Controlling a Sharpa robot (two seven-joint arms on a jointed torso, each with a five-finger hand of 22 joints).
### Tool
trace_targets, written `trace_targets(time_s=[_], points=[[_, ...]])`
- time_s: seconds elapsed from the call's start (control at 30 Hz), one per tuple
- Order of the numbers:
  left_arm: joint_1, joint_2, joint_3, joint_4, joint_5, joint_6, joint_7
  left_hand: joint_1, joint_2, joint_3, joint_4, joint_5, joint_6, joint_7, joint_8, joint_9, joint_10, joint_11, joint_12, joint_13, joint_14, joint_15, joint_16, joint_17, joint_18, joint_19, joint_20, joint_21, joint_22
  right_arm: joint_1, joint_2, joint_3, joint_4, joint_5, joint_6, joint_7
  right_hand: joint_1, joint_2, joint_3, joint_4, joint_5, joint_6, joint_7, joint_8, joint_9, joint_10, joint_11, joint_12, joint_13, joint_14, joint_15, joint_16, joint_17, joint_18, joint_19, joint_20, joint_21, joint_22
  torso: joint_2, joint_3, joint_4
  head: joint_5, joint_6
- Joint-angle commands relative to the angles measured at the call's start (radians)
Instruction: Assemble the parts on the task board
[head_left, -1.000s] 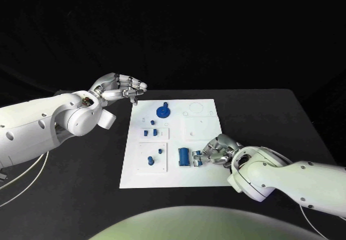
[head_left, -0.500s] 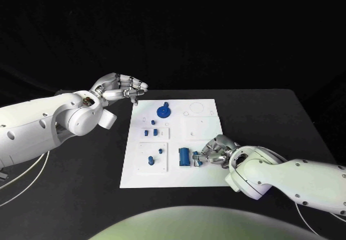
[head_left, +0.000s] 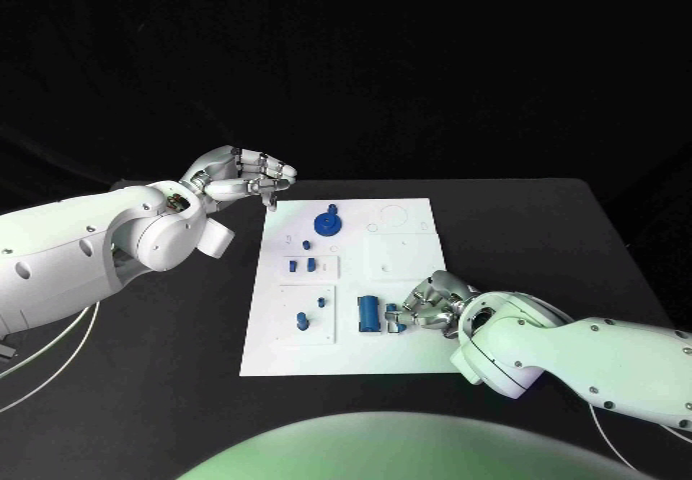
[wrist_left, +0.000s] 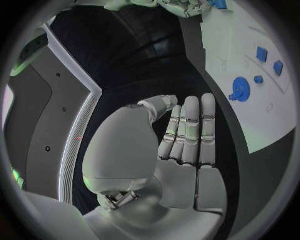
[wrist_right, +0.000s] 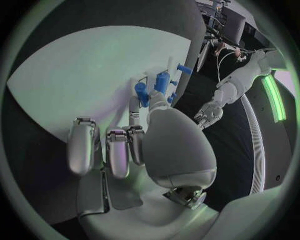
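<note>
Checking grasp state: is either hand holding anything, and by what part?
Right hand pinches a small blue part by its end, fingers held above the task board. Left hand holds nothing, fingers curled.

Right hand (head_left: 433, 302) a touch nearer the blue part (head_left: 369, 314) on the task board (head_left: 408, 350).

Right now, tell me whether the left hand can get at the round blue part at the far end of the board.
Probably yes. The left hand hangs over the task board beside its far left corner, holding nothing, and nothing stands between it and the round blue part.
</note>
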Motion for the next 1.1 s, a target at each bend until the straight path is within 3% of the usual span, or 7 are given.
trace_targets(time_s=[0.03, 0.2, 0.67, 1.1], points=[[0.001, 0.001, 0.001, 0.003, -0.002, 0.012, 0.003, 0.0, 0.005, 0.006, 0.003, 0.003, -0.004, -0.001, 0.006, -0.001, -0.008, 0.002, 0.003, -0.001, -0.005, -0.001, 0.006, -0.001, 0.015, -0.007, -0.001, 0.003, 0.001, -0.001, 0.001, -0.001, 0.0, 0.0, 0.019, 0.001, 0.001, 0.007, -0.002, 0.0, 0.001, 0.005, -0.002, 0.006, 0.003, 0.059, -0.009, -0.006, 0.148, 0.104, -0.006, 0.004, 0.263, -0.01, -0.007, 0.0, 0.0, 0.114, 0.0, -0.0001, 0.0004, 0.0, 0.0], [0.001, 0.0, 0.001, 0.003, -0.002, 0.012, 0.003, 0.0, 0.005, 0.006, 0.003, 0.003, -0.004, -0.001, 0.006, -0.001, -0.008, 0.002, 0.003, -0.001, -0.005, -0.001, 0.006, -0.001, 0.015, -0.007, -0.001, 0.003, 0.001, -0.001, 0.0, -0.001, 0.0, -0.002, 0.007, 0.008, -0.021, 0.004, -0.011, 0.001, 0.0, 0.007, -0.003, 0.01, 0.016, 0.061, -0.01, -0.005, 0.151, 0.104, -0.008, 0.004, 0.263, -0.01, -0.007, -0.002, -0.001, 0.114, 0.001, -0.0002, 0.0004, 0.0, 0.0], [0.001, 0.0, 0.001, 0.002, -0.003, 0.012, 0.0, -0.003, 0.004, 0.009, 0.001, 0.003, -0.004, -0.001, 0.007, -0.002, -0.009, 0.002, 0.004, -0.002, -0.005, -0.001, 0.006, -0.002, 0.015, -0.01, -0.001, 0.007, 0.003, -0.001, 0.001, -0.001, 0.002, -0.008, -0.018, 0.027, -0.057, 0.024, -0.014, 0.0, 0.001, 0.005, -0.005, 0.014, 0.035, 0.063, -0.012, -0.003, 0.156, 0.104, -0.009, 0.004, 0.263, -0.01, -0.006, -0.003, -0.002, 0.116, 0.0, 0.0001, 0.0005, 0.001, 0.0], [0.001, 0.0, 0.001, 0.002, -0.003, 0.013, -0.002, -0.004, 0.004, 0.009, 0.001, 0.003, -0.004, -0.001, 0.007, -0.002, -0.009, 0.002, 0.004, -0.003, -0.006, -0.001, 0.006, -0.002, 0.015, -0.01, -0.001, 0.007, 0.003, -0.001, 0.0, -0.001, -0.001, -0.012, 0.005, 0.027, -0.059, 0.026, -0.014, 0.0, 0.001, 0.004, -0.005, 0.014, 0.036, 0.063, -0.012, -0.004, 0.156, 0.104, -0.009, 0.004, 0.263, -0.009, -0.008, -0.003, -0.004, 0.115, 0.001, -0.0003, 0.0003, 0.002, 0.0]])
